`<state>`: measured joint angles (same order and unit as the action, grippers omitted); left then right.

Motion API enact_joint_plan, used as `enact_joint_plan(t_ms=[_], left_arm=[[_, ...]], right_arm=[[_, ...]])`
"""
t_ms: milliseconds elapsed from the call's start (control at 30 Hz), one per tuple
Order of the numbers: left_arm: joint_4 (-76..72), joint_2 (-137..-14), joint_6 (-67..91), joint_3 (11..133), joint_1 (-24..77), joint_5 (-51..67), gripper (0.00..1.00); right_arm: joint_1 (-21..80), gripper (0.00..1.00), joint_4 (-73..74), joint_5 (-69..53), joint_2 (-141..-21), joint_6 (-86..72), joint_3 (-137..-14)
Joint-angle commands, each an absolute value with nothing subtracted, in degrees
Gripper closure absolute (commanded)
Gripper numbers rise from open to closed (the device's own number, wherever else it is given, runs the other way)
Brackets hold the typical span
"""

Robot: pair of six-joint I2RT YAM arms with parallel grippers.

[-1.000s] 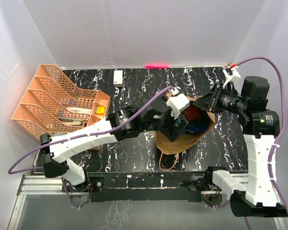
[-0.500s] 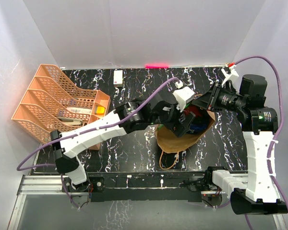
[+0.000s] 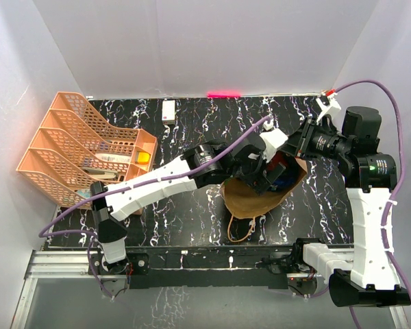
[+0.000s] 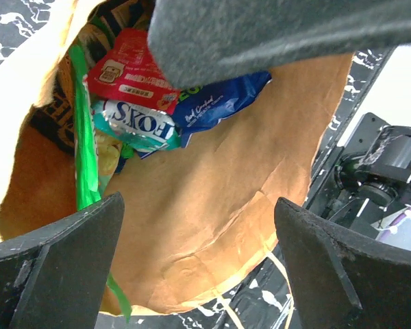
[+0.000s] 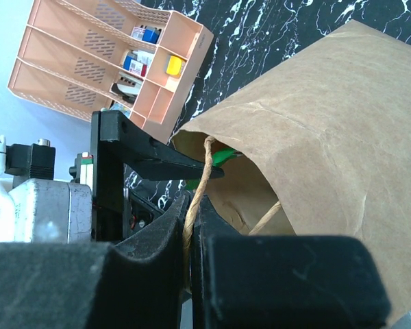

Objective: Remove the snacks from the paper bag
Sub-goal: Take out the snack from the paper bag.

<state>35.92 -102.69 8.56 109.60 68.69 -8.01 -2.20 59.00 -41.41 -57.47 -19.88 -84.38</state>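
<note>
The brown paper bag (image 3: 250, 199) lies with its mouth toward the near edge. My right gripper (image 3: 296, 147) is shut on the bag's twisted handle (image 5: 200, 179) and holds the mouth up. My left gripper (image 3: 266, 174) is open at the bag's mouth, its jaws wide apart and empty (image 4: 198, 267). Inside the bag (image 4: 212, 205) lie a red packet (image 4: 133, 65), a teal-white pouch (image 4: 138, 127), a dark blue packet (image 4: 222, 103) and a green chip bag (image 4: 85, 161). The left gripper's fingers (image 5: 157, 161) show at the bag's opening (image 5: 329, 123) in the right wrist view.
An orange mesh organiser (image 3: 82, 151) stands at the left, also seen in the right wrist view (image 5: 109, 62). A small white box (image 3: 168, 111) lies at the back of the black marbled table (image 3: 192, 219). The bag's second loop handle (image 3: 243, 229) lies toward the near edge.
My left arm has stretched to the right, bringing its open gripper into the bag's mouth. The right gripper keeps its hold on the handle.
</note>
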Motion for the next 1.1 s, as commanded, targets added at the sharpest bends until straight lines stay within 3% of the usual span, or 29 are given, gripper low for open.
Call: enact_joint_plan(t_ms=[0,600,733,1067], left_arm=[[38.2,-98.9,7.2,111.1,68.3,-10.8,0.11],[34.4,-98.1,5.7,106.6,68.3,-16.3,0.11],[33.1,-99.7,3.1,106.0,68.3,-19.1,0.25],[30.0,-102.3,-1.2,104.6,68.3,-24.3,0.36]], right_arm=[[-1.8,0.92,57.0,-41.0,-56.4,-20.4,-86.0],[-1.8,0.92,56.0,-42.5,-55.8,-21.4,-85.8],[-1.8,0.92,56.0,-42.3,-55.9,-21.7,-86.4],[-1.8,0.92,55.2,-41.4,-55.0,-22.7,-86.3]])
